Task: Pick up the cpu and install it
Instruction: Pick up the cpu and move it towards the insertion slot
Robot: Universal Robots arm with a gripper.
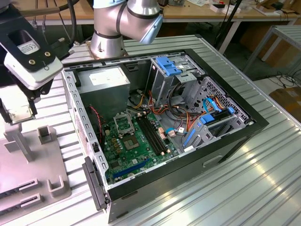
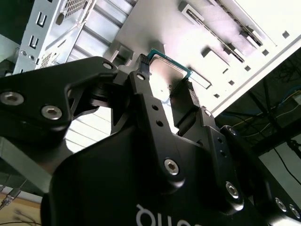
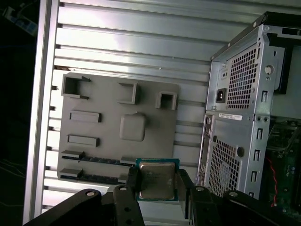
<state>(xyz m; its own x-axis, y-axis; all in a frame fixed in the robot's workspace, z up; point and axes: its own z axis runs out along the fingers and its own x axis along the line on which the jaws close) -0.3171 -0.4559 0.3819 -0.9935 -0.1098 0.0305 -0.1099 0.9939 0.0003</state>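
My gripper (image 1: 19, 113) hangs at the exterior view's left, above a grey holder plate (image 1: 23, 169) and beside the open computer case (image 1: 235, 136). It is shut on the cpu (image 1: 19, 114), a small square chip with a silvery top and a green edge. In both wrist views the cpu (image 3: 157, 180) (image 2: 165, 75) sits clamped between the two black fingers (image 3: 133, 181) (image 2: 142, 82), lifted clear of the plate. The dark metal-framed socket (image 1: 123, 123) lies on the green motherboard (image 1: 141, 155) inside the case, well to the exterior view's right of the gripper.
The holder plate (image 3: 108, 132) carries raised brackets and slotted blocks. Inside the case are a power supply (image 1: 104, 87), black memory slots (image 1: 153, 134), blue-latched drive cages (image 1: 178, 75) and loose cables. The arm's base (image 1: 108, 42) stands behind the case on a ribbed metal table (image 1: 244, 188).
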